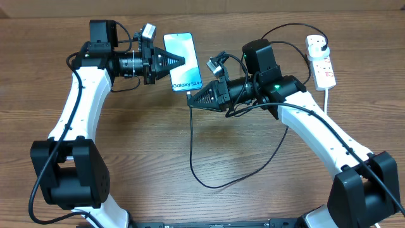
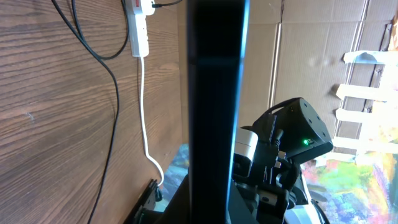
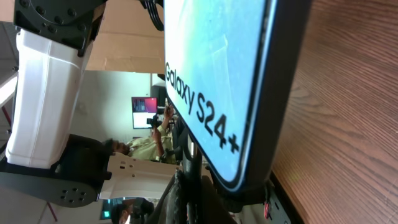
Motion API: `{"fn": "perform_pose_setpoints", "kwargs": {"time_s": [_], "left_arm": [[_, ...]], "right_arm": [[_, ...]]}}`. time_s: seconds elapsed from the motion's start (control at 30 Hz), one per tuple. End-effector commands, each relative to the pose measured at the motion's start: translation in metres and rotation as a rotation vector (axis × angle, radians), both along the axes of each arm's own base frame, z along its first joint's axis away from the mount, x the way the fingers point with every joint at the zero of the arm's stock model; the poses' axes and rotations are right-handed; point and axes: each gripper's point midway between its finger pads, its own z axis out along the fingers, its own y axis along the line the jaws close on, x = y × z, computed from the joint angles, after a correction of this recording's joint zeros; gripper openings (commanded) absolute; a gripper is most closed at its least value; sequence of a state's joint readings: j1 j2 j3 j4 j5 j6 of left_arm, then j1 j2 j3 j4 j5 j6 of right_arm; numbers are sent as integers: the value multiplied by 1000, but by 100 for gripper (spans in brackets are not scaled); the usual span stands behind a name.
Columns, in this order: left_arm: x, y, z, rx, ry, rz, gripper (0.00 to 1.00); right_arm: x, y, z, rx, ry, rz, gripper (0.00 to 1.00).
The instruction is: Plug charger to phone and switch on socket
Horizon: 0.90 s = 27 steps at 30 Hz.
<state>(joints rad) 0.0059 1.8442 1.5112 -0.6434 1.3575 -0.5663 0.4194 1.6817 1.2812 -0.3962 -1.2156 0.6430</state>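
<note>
The phone faces up, its blue screen reading "Galaxy S24+". My left gripper is shut on its left edge; in the left wrist view the phone is a dark edge-on bar between the fingers. My right gripper is at the phone's bottom edge, shut on the charger's connector tip, just below the screen. I cannot tell if the tip is seated. The black charger cable loops down and round to its plug in the white socket strip.
The socket strip lies at the far right of the wooden table, and its thick white cord runs toward the front. The slack cable loop lies under my right arm.
</note>
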Motion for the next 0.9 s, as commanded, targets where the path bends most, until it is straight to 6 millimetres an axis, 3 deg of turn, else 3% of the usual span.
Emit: {"fn": "perform_pose_setpoints", "kwargs": {"time_s": [0.0,0.87], "left_arm": [[-6,-4,8,-42,-29,-41,4],[-4,-4,5,-25,-32,-31,4]], "right_arm": [[0,1,19,28,-58,9,4],[-2,1,20,35,-52,18,4]]}}
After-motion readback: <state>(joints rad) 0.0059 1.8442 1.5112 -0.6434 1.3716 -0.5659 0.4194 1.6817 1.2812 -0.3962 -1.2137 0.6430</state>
